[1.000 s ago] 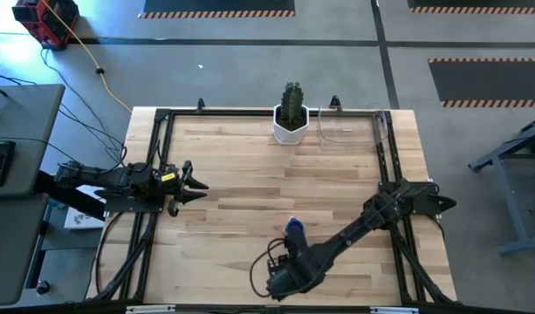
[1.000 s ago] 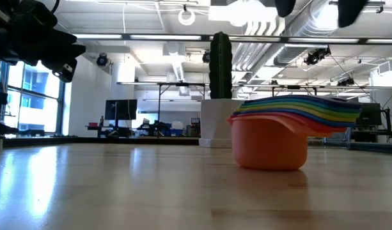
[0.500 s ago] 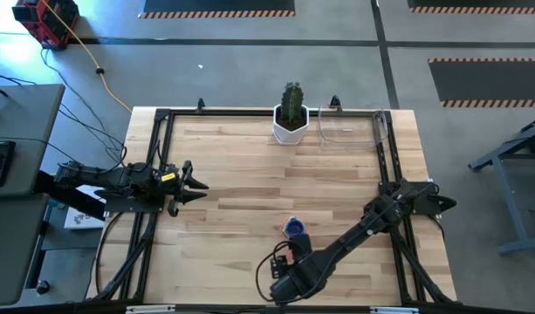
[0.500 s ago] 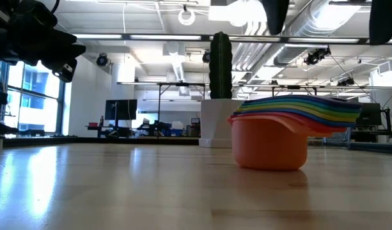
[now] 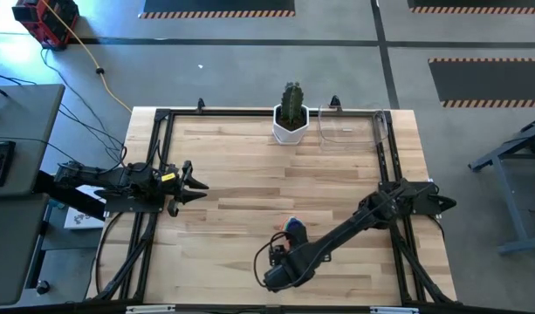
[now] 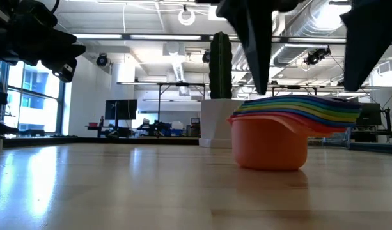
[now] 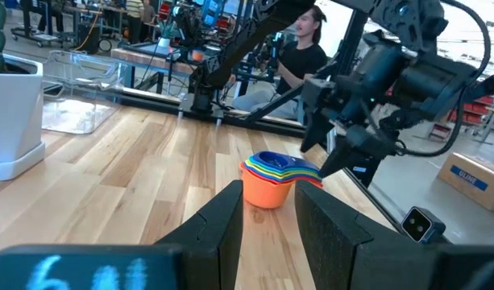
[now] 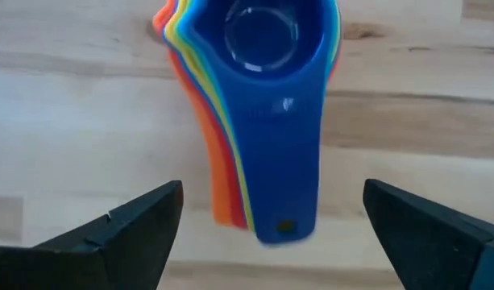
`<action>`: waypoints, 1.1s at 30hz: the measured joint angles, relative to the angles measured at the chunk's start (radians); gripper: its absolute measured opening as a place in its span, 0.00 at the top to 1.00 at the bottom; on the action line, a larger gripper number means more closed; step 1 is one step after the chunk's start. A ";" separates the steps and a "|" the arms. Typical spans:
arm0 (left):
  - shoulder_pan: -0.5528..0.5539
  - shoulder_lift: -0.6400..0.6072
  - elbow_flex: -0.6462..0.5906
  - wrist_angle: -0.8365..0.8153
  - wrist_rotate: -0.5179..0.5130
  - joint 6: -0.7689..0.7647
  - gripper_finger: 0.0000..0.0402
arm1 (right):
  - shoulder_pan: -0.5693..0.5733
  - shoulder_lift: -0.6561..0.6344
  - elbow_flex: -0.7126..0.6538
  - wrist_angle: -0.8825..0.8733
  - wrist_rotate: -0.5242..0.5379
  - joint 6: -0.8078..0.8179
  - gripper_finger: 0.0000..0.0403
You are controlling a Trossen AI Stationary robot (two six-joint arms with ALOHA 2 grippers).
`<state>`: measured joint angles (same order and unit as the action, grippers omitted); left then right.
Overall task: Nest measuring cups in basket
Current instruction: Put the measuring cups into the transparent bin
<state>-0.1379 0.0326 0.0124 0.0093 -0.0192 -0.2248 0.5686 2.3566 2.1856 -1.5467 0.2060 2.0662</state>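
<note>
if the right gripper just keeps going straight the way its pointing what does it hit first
Most likely the handles of the nested measuring cups. The right gripper points down at the table, open, its fingers straddling the blue top handle. Depth is unclear, so the fingers may pass beside the handles and reach the wood.

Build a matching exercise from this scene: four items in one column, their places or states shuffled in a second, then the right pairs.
Items:
1. stack of nested plastic measuring cups
2. clear rectangular basket
3. white pot with a green cactus
4. left gripper

Places or states:
A. far edge of the wooden table, middle
B. far right corner, nothing in it
C. waiting at the table's left edge
D. under the open right gripper

Pairs: 1-D, 2-B, 3-A, 4-C
</note>
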 joint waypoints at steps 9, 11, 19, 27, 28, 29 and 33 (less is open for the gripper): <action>0.000 0.000 0.000 0.000 0.000 0.000 0.74 | -0.032 0.000 -0.109 0.136 -0.030 -0.025 0.07; 0.000 0.000 0.000 0.000 0.000 0.000 0.74 | -0.032 0.000 -0.127 0.165 -0.031 -0.025 0.07; 0.000 0.000 0.000 0.000 0.000 0.000 0.74 | -0.034 0.001 -0.161 0.196 -0.031 -0.015 0.07; 0.000 0.000 0.000 0.000 0.000 0.000 0.74 | -0.039 -0.001 -0.161 0.194 -0.048 0.013 0.21; 0.000 0.000 0.000 0.000 0.000 0.000 0.74 | -0.041 -0.001 -0.161 0.194 -0.050 0.014 0.23; 0.000 0.000 0.000 0.000 0.000 0.000 0.74 | -0.042 -0.002 -0.161 0.195 -0.053 0.017 0.25; 0.000 0.000 0.000 0.000 0.000 0.000 0.74 | -0.045 -0.002 -0.161 0.197 -0.060 0.021 0.32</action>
<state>-0.1382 0.0327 0.0124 0.0095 -0.0189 -0.2246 0.5235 2.3546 2.0247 -1.3502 0.1463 2.0869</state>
